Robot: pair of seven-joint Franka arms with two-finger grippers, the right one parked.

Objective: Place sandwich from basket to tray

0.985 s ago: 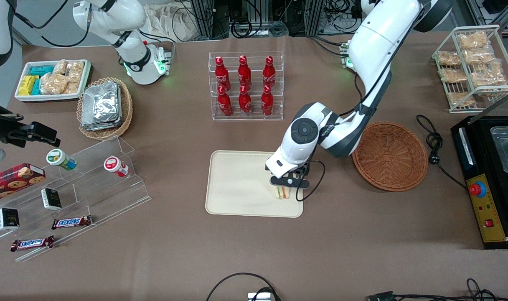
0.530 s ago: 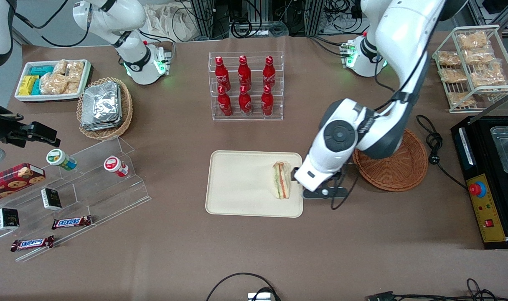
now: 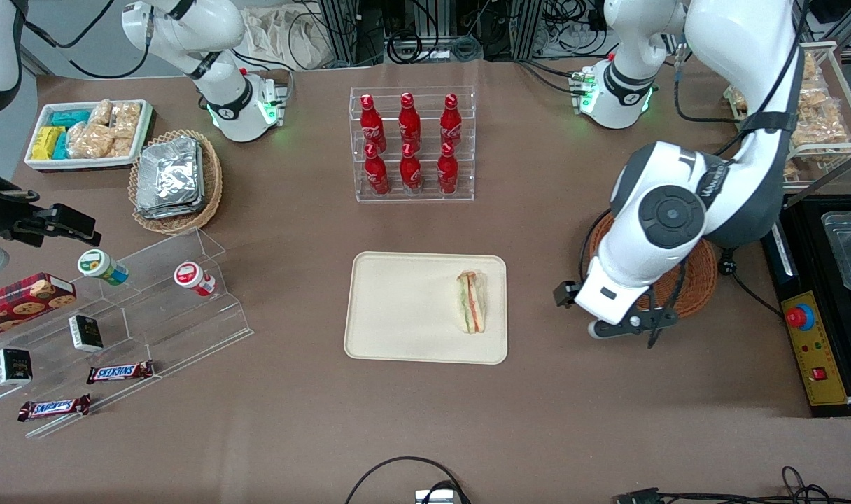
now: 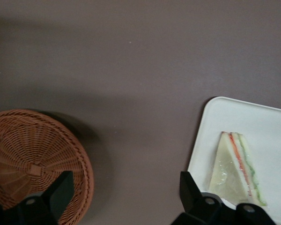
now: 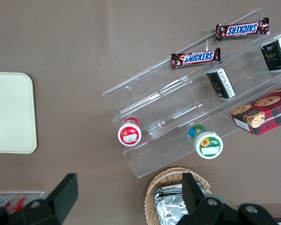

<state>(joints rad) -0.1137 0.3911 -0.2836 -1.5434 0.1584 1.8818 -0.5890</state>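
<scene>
The sandwich (image 3: 472, 302) lies on the cream tray (image 3: 397, 308), at the tray's end toward the working arm, with its striped filling edge showing. It also shows in the left wrist view (image 4: 236, 168) on the tray (image 4: 271, 126). My left gripper (image 3: 625, 323) hangs above bare table between the tray and the reddish-brown basket (image 3: 698, 280), partly over the basket's rim. In the wrist view the gripper (image 4: 126, 197) is open and empty, with the empty basket (image 4: 28, 154) beside one finger.
A clear rack of red bottles (image 3: 411, 143) stands farther from the camera than the tray. A black appliance (image 3: 817, 294) and a wire rack of bagged snacks (image 3: 817, 105) sit at the working arm's end. An acrylic stand (image 3: 152, 301) lies toward the parked arm's end.
A second ago my gripper was down on the sandwich at the tray. It let go and moved sideways off the tray to the basket's edge. The sandwich stays on the tray.
</scene>
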